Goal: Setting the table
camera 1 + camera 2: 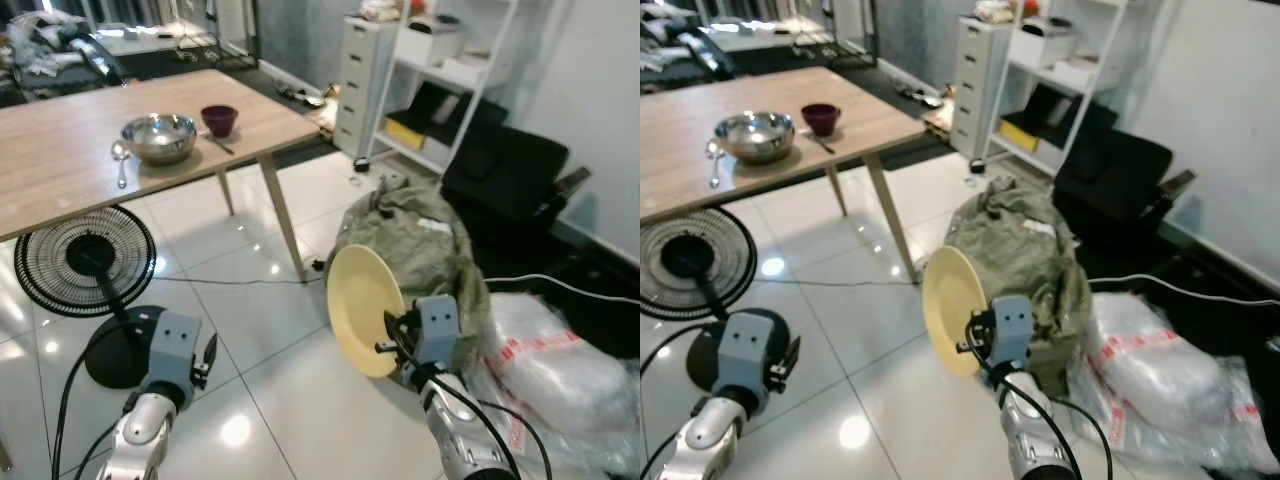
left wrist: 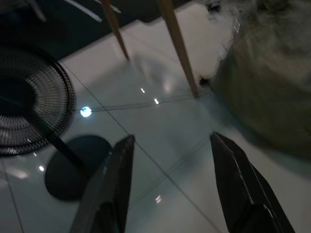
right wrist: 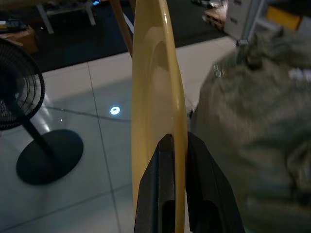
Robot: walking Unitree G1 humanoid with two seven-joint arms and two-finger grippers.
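Observation:
My right gripper [image 3: 177, 143] is shut on the rim of a pale yellow plate [image 1: 362, 306], which stands on edge above the floor, seen edge-on in the right wrist view as plate [image 3: 155, 87]. My left gripper [image 2: 172, 145] hangs open over the white tiles with nothing between its fingers. The wooden table [image 1: 60, 170] stands ahead to the left. On it sit a steel bowl [image 1: 158, 137], a dark maroon cup [image 1: 219, 119] and a spoon [image 1: 121, 165].
A black floor fan [image 1: 85, 262] stands under the table's near edge, its round base [image 1: 115, 350] by my left arm. A green-grey bag [image 1: 420, 235] lies right of the plate, plastic sacks [image 1: 560, 370] at right, shelves [image 1: 440, 70] behind.

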